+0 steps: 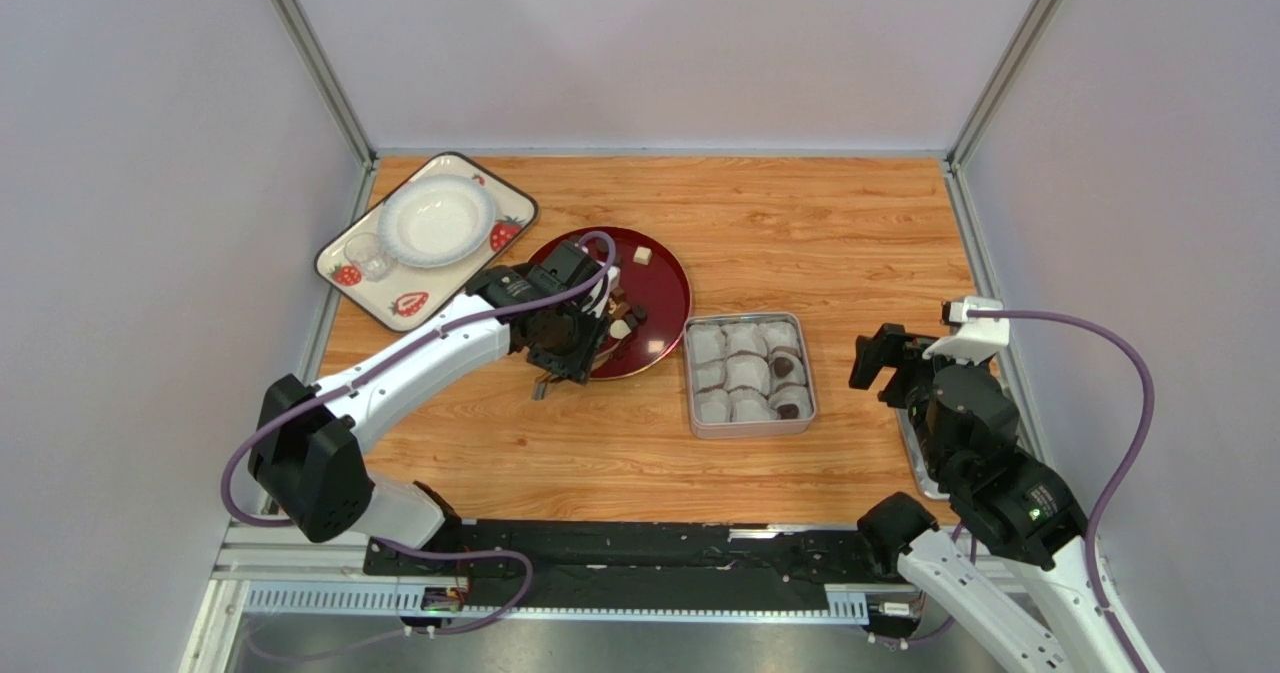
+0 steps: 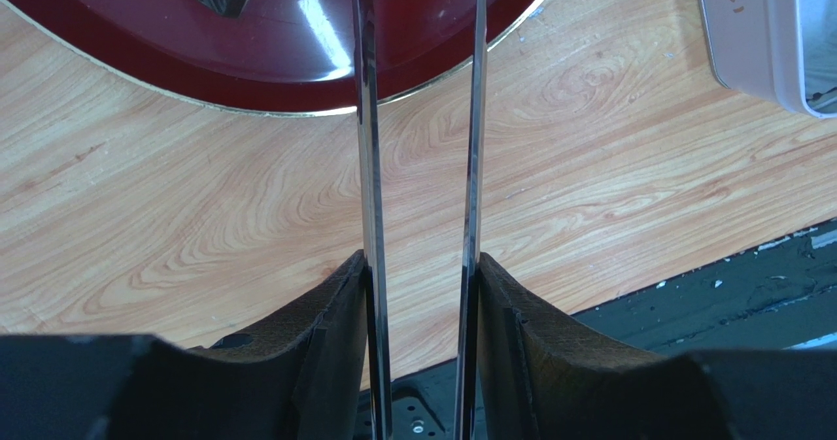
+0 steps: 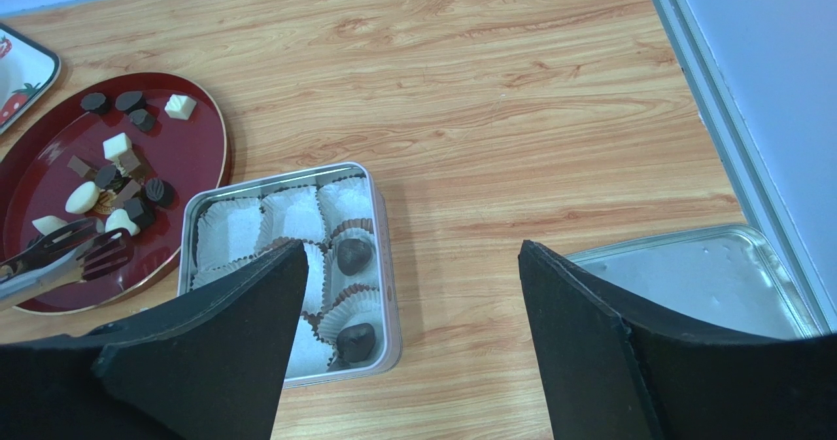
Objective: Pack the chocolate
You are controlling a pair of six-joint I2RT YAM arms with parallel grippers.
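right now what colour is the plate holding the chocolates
Dark red plate, best in the right wrist view.

Dark brown and cream chocolate (image 3: 157,192) on a glossy maroon plate (image 3: 196,136); white paper cups (image 3: 228,232) in a grey tin (image 3: 385,263); strawberry-patterned white tray (image 1: 383,286); wood-grain surface (image 1: 812,223).

Open wood spans the far half of the desk (image 1: 812,208), behind the red plate (image 1: 669,291) and the grey tin (image 1: 751,430). Only a narrow strip separates plate and tin. The left arm (image 1: 436,346) and its tongs (image 2: 366,116) block the plate's near-left side. A strawberry tray (image 1: 361,253) fills the far-left corner. The right claw (image 1: 872,361), jaws wide apart, hangs just right of the tin. A metal lid (image 3: 707,273) lies at the right edge.
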